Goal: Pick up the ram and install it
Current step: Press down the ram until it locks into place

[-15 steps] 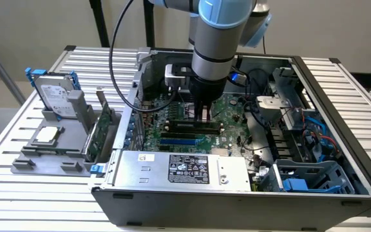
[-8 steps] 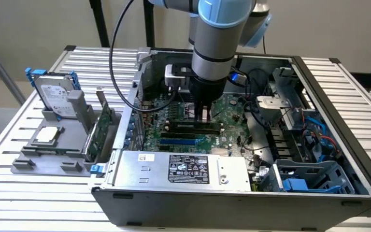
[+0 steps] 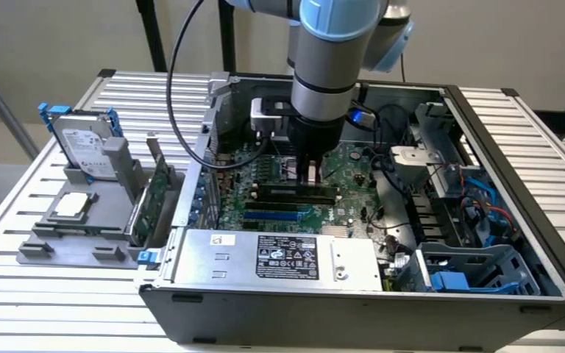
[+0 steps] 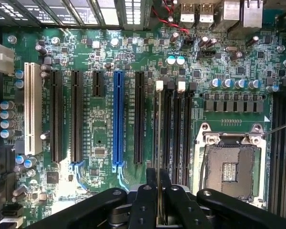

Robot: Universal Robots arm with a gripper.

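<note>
- Ram [image 4: 158, 191]: seen edge-on in the wrist view as a thin strip pinched between the two fingers, so it is off the table and in the grasp, not yet seated.
- Gripper [image 4: 158, 172]: jaws clamped nearly together on that strip. In the exterior view the gripper [image 3: 310, 173] hangs at centre frame, pointing straight down into the open computer case [image 3: 518, 147].
- Long axis: the stick's edge appears to run parallel to the black memory slots [image 4: 174, 129] and looks to sit over the one with the white latch [image 4: 158, 86]; by my reading, the fit turns on that alignment.
- Neighbours: blue expansion slot [image 4: 118, 119] to one side, empty CPU socket [image 4: 231, 167] to the other.
- Farther out: hard drive [image 3: 84, 147] and expansion card [image 3: 155, 195] stand at the exterior view's left, well apart from the case.
</note>
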